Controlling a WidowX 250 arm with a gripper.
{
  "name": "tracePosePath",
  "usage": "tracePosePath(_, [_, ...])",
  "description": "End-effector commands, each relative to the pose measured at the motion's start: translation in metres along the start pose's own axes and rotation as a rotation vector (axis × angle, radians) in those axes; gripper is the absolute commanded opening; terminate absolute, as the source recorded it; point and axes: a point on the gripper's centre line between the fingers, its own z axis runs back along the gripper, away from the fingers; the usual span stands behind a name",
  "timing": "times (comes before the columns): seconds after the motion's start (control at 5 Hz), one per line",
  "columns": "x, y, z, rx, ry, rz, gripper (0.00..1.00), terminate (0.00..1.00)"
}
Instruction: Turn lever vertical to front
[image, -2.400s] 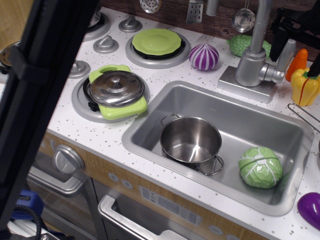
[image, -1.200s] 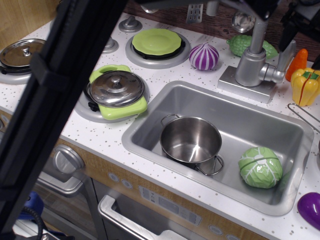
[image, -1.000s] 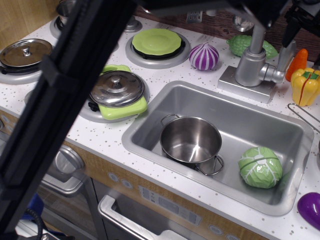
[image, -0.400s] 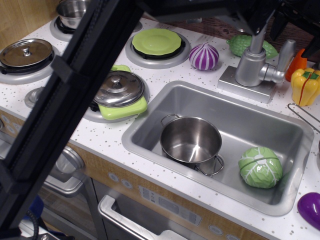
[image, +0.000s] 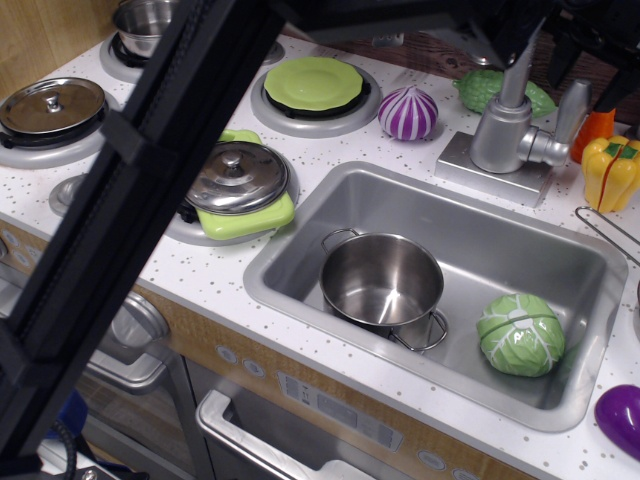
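Your gripper (image: 590, 45) hangs at the counter's far right corner just above the lever (image: 571, 108), which stands upright, ready to grasp; jaw spacing is unreadable.

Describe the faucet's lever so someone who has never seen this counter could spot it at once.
Start at the grey metal sink basin and look to the middle of its back edge, where the silver faucet body stands on a square base. The short flat grey-silver lever sticks up from the body's right side. Unlike the tall spout, it is a stubby paddle, just left of the yellow toy pepper.
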Motion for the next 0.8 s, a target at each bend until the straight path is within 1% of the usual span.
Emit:
tracePosePath(0.0, [0.004, 0.007, 0.023, -0.023, -0.043, 0.038, 0.0, 0.0])
tracePosePath(0.2, [-0.008, -0.002, 0.029, -0.029, -0.021, 0.067, 0.0, 0.0])
tracePosePath(0.4, [-0.02, -0.008, 0.04, -0.02, 0.001, 0.089, 0.0, 0.0])
tracePosePath(0.6, [-0.03, -0.01, 0.041, -0.02, 0.008, 0.102, 0.0, 0.0])
